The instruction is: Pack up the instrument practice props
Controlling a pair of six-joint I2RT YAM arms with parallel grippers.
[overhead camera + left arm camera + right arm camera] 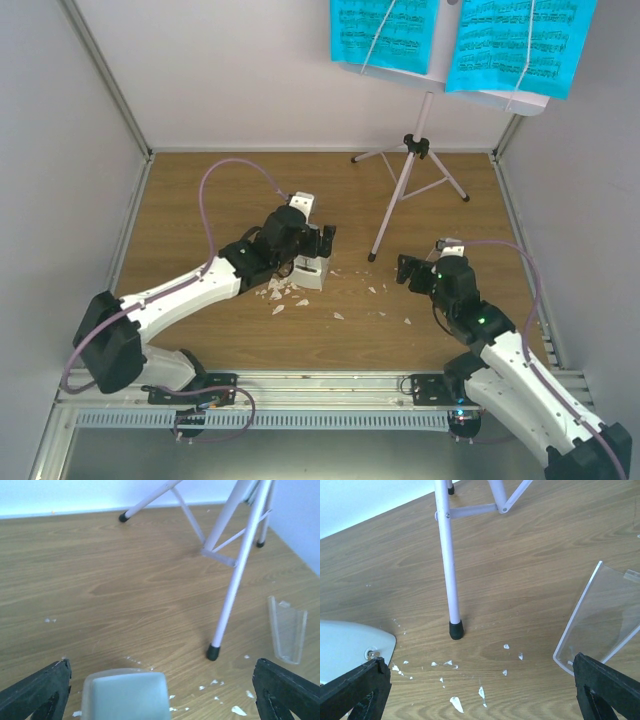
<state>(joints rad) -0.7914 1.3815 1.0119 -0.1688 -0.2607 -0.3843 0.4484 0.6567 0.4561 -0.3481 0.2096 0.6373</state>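
Note:
The pale tripod music stand [405,180] stands at the back right and carries two cyan sheet-music pages [385,35] on its desk. The small white metronome [312,272] stands mid-table. My left gripper [312,248] is open, its fingers wide apart either side of the metronome's top [125,697], not touching it. The clear cover [600,622] lies on the table apart from the metronome and also shows in the left wrist view [287,630]. My right gripper [408,270] is open and empty, with the cover beside its right finger [607,690].
Small white crumbs [285,295] are scattered on the wooden floor around the metronome and towards the right gripper. The stand's near foot [455,630] rests between the two grippers. White walls close in the left, back and right sides.

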